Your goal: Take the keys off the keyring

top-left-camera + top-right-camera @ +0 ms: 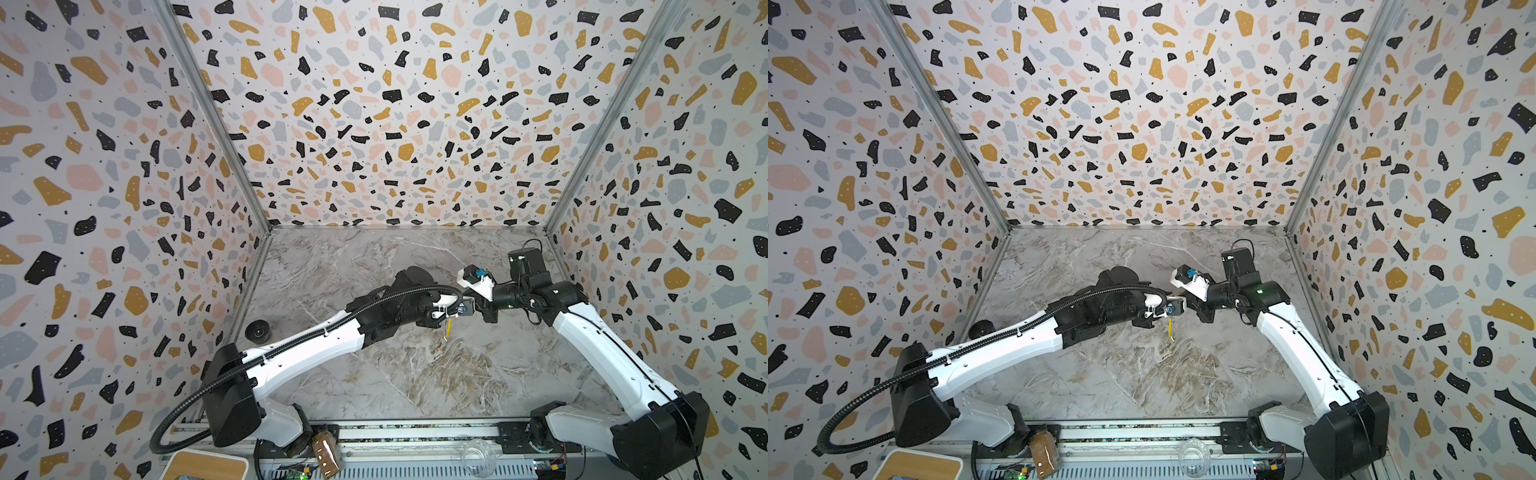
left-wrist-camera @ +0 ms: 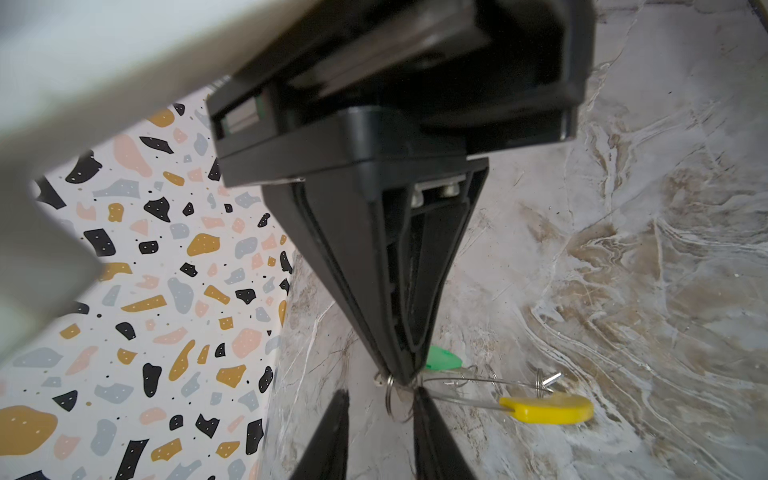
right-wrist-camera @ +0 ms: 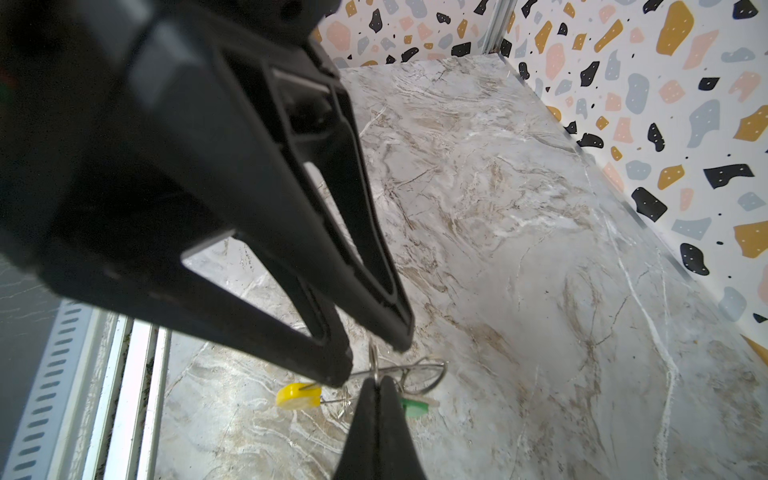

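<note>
Right claw (image 2: 409, 376) clamps the thin, slippery-looking keyring (image 2: 540, 407); left claw (image 2: 380, 392) gapes beside it; green key tag (image 2: 442, 359) looks the likeliest handhold.

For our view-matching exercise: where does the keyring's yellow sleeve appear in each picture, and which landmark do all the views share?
In a top view: the yellow sleeve sits just below where both arms meet.
In a top view: same place, slightly further left in frame.
Left wrist view: on the keyring wire, past the shut right hand.
Right wrist view: beside a fingertip of the open left hand.
Shared landmark: the marble tabletop behind it.
</note>
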